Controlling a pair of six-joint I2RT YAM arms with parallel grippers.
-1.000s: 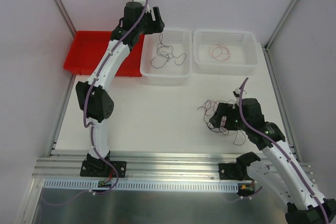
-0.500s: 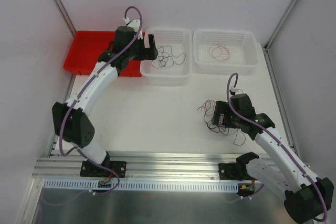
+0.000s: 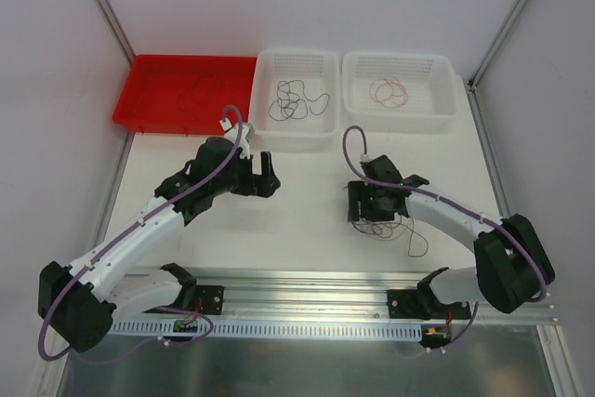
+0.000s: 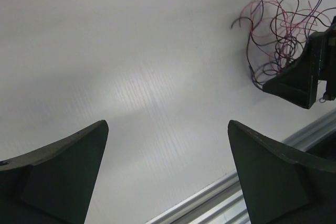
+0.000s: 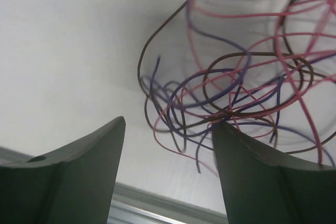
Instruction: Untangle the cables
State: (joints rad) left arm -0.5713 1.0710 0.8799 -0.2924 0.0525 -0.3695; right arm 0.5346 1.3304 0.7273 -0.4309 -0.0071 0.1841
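Overhead, top view: three containers sit along the far edge, well beyond both pincers. Red tray [image 3: 153, 99] holds what looks like one dark strand [image 3: 198, 97]. Middle basket [image 3: 294, 141] holds several black cables [image 3: 293, 104]; right basket [image 3: 398, 125] holds a few red cables [image 3: 389, 92]. Left pincer [image 3: 268, 178] hovers over the bare table [image 3: 297, 230], well apart from any wire. Right pincer [image 3: 364, 209] sits at the tangle [image 3: 379, 226], with loose ends trailing off to its near right side.

Left wrist view: left pincer [image 4: 168, 182] is spread wide with nothing between its fingers. The tangle [image 4: 273, 30] lies far ahead and to the right, with the right pincer [image 4: 302, 80] touching its edge.

Right wrist view: right pincer [image 5: 168, 177] is parted and grips nothing. The tangle [image 5: 236, 87] lies just ahead, to the right of centre. Red, black and purple strands loop through each other, and a few ends dip toward the gap between the fingers.

Judgement: partway. Some strands are sorted by colour into the containers. One knotted clump is left on the table. I cannot count its strands.
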